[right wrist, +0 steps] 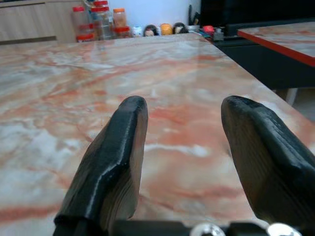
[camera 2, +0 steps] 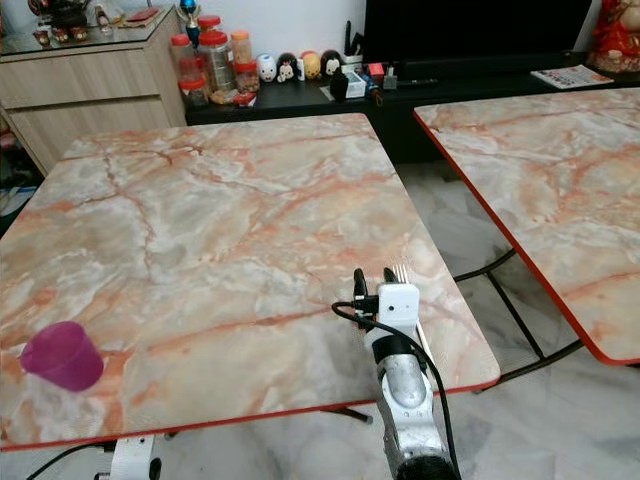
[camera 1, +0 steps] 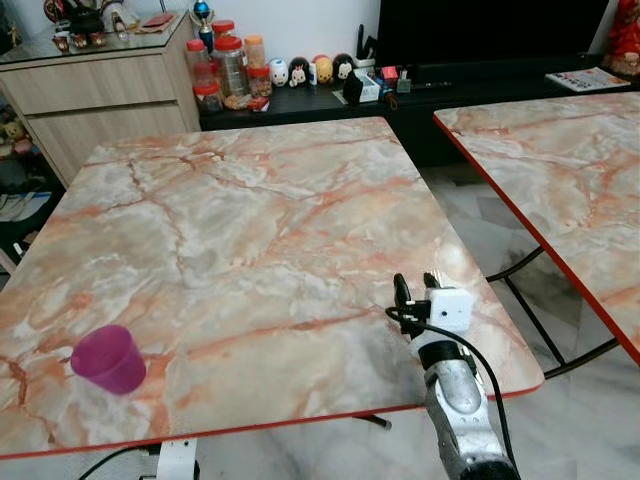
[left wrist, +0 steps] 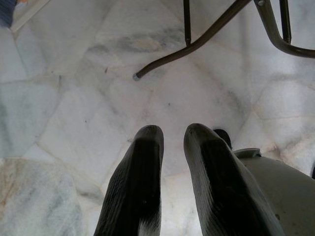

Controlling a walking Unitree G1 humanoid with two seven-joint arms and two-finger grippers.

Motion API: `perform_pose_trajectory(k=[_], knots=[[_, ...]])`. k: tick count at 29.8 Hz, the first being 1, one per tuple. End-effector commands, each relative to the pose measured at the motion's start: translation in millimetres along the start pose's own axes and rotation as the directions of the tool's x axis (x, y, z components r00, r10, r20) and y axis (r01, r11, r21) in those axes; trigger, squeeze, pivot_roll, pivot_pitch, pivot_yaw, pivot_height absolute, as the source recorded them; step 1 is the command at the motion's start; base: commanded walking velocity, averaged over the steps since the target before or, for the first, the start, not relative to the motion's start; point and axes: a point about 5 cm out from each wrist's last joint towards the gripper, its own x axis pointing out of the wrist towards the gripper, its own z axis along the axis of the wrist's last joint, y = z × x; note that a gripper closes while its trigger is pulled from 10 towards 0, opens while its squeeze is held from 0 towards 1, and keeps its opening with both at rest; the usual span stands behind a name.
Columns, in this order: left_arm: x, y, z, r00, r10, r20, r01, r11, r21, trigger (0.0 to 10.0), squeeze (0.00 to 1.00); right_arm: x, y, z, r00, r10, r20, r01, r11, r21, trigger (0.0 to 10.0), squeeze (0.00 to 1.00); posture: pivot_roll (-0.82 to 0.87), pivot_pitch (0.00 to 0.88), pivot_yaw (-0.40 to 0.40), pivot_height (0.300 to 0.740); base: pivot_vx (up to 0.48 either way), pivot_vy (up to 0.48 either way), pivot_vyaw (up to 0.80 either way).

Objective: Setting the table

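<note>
Near the front left corner of the marble-patterned table (camera 1: 260, 210), a purple cup (camera 1: 108, 359) was seen standing upright on the tabletop, well apart from the right gripper (camera 1: 417, 286), which was held over the front right part of the same surface. A broad stretch of bare tabletop was left between the cup and that gripper. The right gripper's two black fingers (right wrist: 112, 162) were spread apart with nothing between them, pointed toward the far edge of the table and kept low above the marble surface. The silver right arm (camera 1: 460, 400) was raised from below the front edge, with its white wrist block and a black cable seen just behind the fingers.

Below the table's front edge, the left gripper (left wrist: 172, 135) was hung toward the pale marble floor (left wrist: 74, 98), its two fingertips held close together with only a narrow gap and nothing gripped; dark metal table legs (left wrist: 197, 42) were seen on the floor beyond it.

To the right, a second table (camera 1: 570, 190) with the same top and a red rim was separated from the first by a strip of open floor. Past the far edge, a low dark shelf (camera 1: 330, 100) with jars (camera 1: 232, 65) and small figurines (camera 1: 310, 70) was seen, with a wooden cabinet (camera 1: 100, 100) at the far left.
</note>
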Motion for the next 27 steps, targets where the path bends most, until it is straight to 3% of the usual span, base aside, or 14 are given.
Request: perform_pose_trajectory(k=[1, 4, 5, 10, 11, 13, 18, 27], knots=[[-1.5, 0.9, -5.9, 1.0, -0.003, -0.024, 0.003, 1.0, 0.0, 10.0, 0.0, 0.0, -5.0, 6.2, 1.0, -0.02, 0.009, 0.02, 1.0, -0.007, 10.0, 1.0, 0.03, 0.036, 0.039, 0.74, 0.0, 0.0, 0.0], [-1.4, 0.4, -6.1, 1.0, -0.011, -0.027, 0.011, 1.0, 0.0, 10.0, 0.0, 0.4, -11.8, 7.9, 0.997, -0.066, -0.038, 0.065, 0.998, -0.005, 10.0, 0.98, 0.02, 0.037, 0.041, 0.74, 0.0, 0.0, 0.0], [-1.4, -0.2, -6.1, 1.0, -0.014, -0.028, 0.014, 1.0, 0.001, 10.0, 0.0, 1.9, -11.3, 9.7, 0.998, -0.056, -0.04, 0.056, 0.998, 0.009, 10.0, 0.0, 0.01, 0.037, 0.042, 0.74, 0.0, 0.0, 0.0], [-1.2, -3.4, -5.3, 0.999, -0.025, -0.026, 0.025, 1.0, 0.011, 10.0, 0.0, 8.4, -6.9, 18.7, 0.999, -0.009, -0.047, 0.008, 1.0, -0.009, 10.0, 0.0, 0.01, 0.033, 0.043, 0.74, 0.0, 0.0, 0.0], [-1.1, -3.9, -5.0, 0.999, -0.025, -0.026, 0.026, 1.0, 0.013, 10.0, 0.0, 11.6, -7.0, 17.7, 0.996, -0.007, -0.085, 0.003, 0.999, -0.052, 10.0, 0.0, 0.01, 0.031, 0.043, 0.74, 0.0, 0.0, 0.0], [-1.2, -4.0, -5.2, 0.999, -0.025, -0.028, 0.026, 1.0, 0.014, 10.0, 0.0, 13.2, -7.8, 18.9, 0.996, -0.013, -0.094, 0.008, 0.999, -0.052, 10.0, 0.0, 0.01, 0.028, 0.04, 0.74, 0.0, 0.0, 0.0], [-1.1, -2.5, -5.5, 0.999, -0.024, -0.03, 0.024, 1.0, 0.015, 10.0, 0.0, 15.6, -20.2, 12.8, 0.971, -0.083, -0.223, 0.055, 0.99, -0.13, 10.0, 0.0, 0.01, 0.023, 0.037, 0.74, 0.0, 0.0, 0.0], [-1.1, -1.5, -5.6, 0.999, -0.027, -0.031, 0.028, 0.999, 0.023, 10.0, 0.0, 19.5, -27.7, 21.8, 0.953, -0.114, -0.28, 0.081, 0.989, -0.127, 10.0, 0.0, 0.01, 0.008, 0.037, 0.74, 0.0, 0.0, 0.0]])
